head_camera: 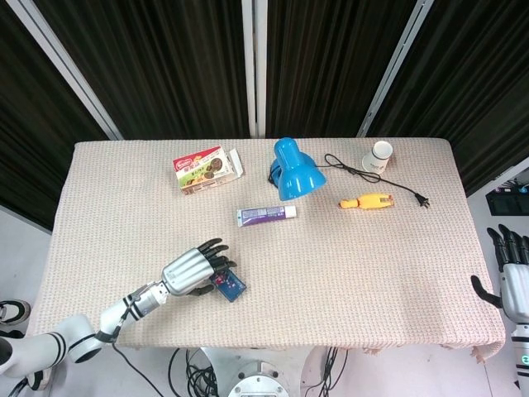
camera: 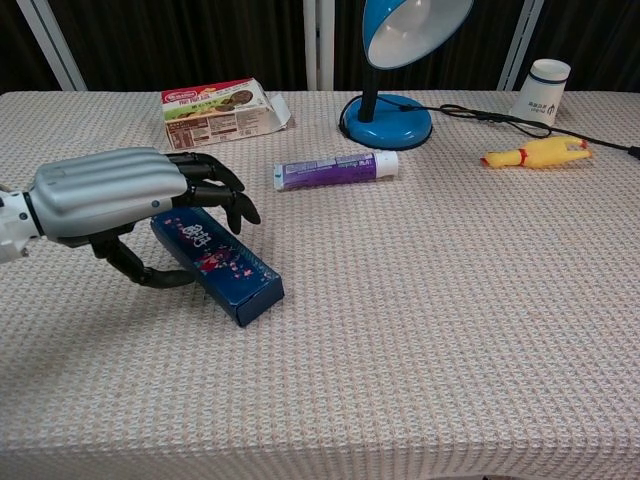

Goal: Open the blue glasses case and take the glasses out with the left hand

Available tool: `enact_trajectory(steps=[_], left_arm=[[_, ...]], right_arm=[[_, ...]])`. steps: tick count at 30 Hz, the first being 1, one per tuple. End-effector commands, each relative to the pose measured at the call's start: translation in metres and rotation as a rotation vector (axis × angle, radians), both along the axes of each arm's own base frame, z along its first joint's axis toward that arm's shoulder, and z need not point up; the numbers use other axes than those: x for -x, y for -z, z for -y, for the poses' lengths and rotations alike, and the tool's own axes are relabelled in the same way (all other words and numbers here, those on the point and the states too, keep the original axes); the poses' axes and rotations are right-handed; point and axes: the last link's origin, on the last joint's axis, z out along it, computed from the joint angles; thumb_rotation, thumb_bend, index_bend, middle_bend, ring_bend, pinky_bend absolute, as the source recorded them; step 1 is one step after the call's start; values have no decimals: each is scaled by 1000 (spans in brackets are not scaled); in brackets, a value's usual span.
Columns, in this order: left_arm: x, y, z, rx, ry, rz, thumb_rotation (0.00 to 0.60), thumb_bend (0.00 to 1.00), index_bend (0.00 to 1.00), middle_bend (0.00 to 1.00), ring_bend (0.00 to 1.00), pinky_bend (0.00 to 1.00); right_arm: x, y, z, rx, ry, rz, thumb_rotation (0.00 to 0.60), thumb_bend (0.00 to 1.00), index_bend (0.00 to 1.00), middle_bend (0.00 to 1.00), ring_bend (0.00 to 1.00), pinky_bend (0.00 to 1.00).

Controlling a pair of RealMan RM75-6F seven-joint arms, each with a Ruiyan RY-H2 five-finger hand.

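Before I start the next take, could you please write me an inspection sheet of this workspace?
Surface: table under beige woven cloth.
Job's things: blue glasses case lying closed near the front left; glasses not visible.
Clutter: cookie box, purple tube, blue desk lamp, yellow rubber chicken, white cup.
Hands: left robot hand over the case's end, fingers spread; right robot hand off the table's right edge, holding nothing.
Cables: black lamp cord, unplugged.
Surroundings: dark curtains.
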Motion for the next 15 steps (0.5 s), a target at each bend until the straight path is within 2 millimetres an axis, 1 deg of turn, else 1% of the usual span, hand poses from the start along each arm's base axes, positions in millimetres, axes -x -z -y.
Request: enact_trajectory(steps=[1, 11, 15], left_arm=[[0, 0, 0, 1, 0, -1, 600, 294, 224, 306, 117, 111], [0, 1, 0, 11, -5, -8, 600, 360, 224, 329, 116, 112], [1, 2, 0, 16, -9, -17, 600, 367, 224, 335, 116, 113]], right_arm=[[0, 0, 0, -1, 0, 0, 600, 246, 0, 0, 0, 0], [1, 1, 0, -4, 4, 0, 600, 246, 0, 0, 0, 0], [1, 1, 0, -9, 7, 0, 600, 246, 0, 0, 0, 0]])
